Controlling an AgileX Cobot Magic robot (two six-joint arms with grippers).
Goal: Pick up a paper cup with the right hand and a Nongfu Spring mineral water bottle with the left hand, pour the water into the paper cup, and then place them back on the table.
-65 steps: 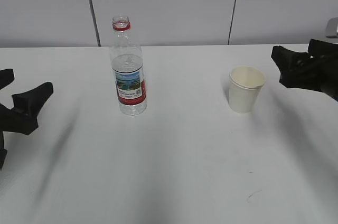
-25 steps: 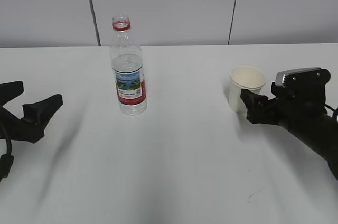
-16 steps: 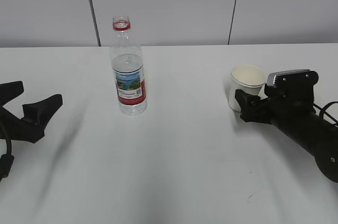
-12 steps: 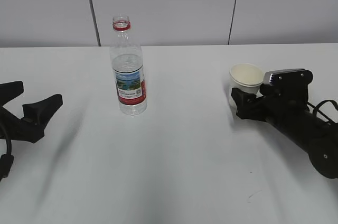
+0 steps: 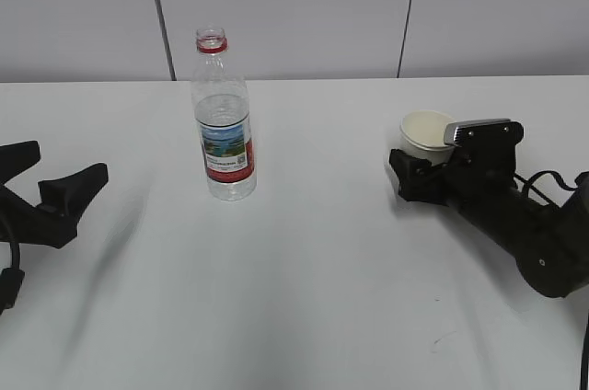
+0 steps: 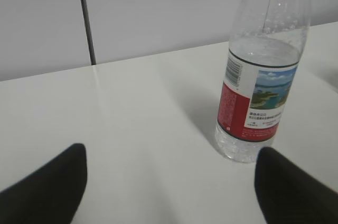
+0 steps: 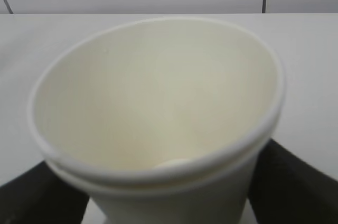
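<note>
Two grippers show on your white worktop. Your right gripper sits low at the right side, its fingers on either side of the paper cup; your right wrist view shows the cup upright between the dark fingers, but you cannot tell whether they press its wall. Your left gripper is spread wide near the left edge, well apart from the Nongfu Spring mineral water bottle. The bottle stands upright and uncapped, partly filled, ahead of the left fingertips.
</note>
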